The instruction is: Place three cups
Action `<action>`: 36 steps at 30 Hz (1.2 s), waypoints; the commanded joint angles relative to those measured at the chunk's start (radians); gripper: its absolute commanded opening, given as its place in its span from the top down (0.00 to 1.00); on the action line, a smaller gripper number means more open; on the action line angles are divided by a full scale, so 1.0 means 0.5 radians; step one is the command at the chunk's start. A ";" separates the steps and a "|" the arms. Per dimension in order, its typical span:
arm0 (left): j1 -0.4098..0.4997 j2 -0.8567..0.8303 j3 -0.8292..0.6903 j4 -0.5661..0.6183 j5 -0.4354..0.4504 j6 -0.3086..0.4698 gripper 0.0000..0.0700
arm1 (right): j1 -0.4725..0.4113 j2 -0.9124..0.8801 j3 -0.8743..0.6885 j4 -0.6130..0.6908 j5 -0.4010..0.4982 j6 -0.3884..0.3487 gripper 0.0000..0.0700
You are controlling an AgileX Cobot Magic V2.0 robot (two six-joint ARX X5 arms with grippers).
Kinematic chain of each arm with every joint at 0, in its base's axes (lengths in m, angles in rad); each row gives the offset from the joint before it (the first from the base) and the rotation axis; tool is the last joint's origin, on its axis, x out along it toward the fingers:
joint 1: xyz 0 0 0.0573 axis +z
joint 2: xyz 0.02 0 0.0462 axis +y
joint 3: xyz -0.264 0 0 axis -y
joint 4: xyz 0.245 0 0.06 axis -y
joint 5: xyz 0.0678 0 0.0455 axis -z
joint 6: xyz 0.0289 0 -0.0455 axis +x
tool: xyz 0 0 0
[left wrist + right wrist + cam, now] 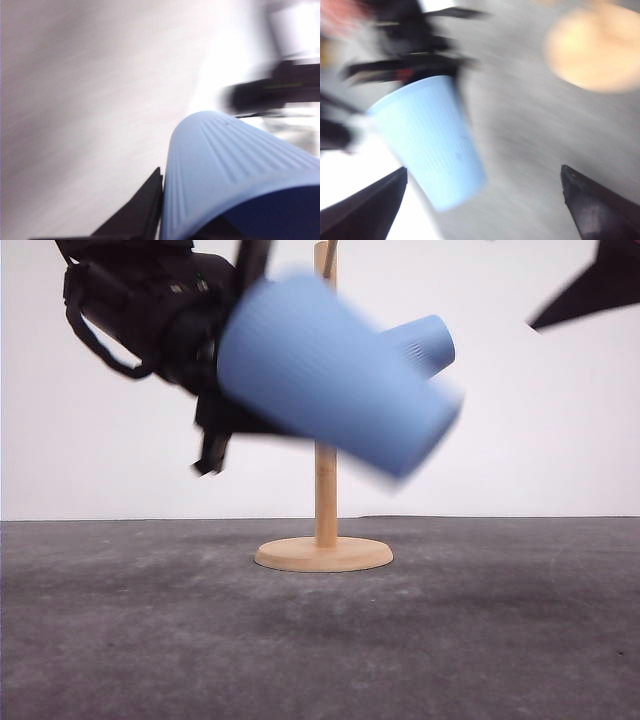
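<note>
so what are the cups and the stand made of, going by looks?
Held cup: likely thin plastic, matte light blue, with fine vertical ribs and a smooth rim band. The cup on the stand looks the same, though less of it shows. Stand: pale unpainted wood by its tan colour, round base and straight post; grain is too blurred to confirm.

The big cup (335, 380) near the camera is light blue with thin lines running down its side. The cup behind it (425, 340) is the same blue. The stand (325, 552) is pale yellow wood. The left gripper (215, 375) is black. The table (120, 630) is dark grey and speckled. The far wall (520, 430) is white.
</note>
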 commanded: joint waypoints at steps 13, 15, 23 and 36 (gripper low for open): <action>0.005 0.022 0.094 0.089 0.623 0.114 1.00 | 0.178 0.173 0.014 0.045 -0.557 -0.047 0.11; 0.005 0.022 0.104 0.087 0.623 0.114 1.00 | 0.226 0.203 0.014 0.043 -0.555 -0.056 0.11; 0.005 0.022 0.111 0.083 0.668 0.114 1.00 | 0.384 0.283 0.014 0.055 -0.544 -0.069 0.11; 0.005 0.022 0.111 0.079 0.720 0.114 1.00 | 0.405 0.296 0.014 0.094 -0.511 -0.076 0.34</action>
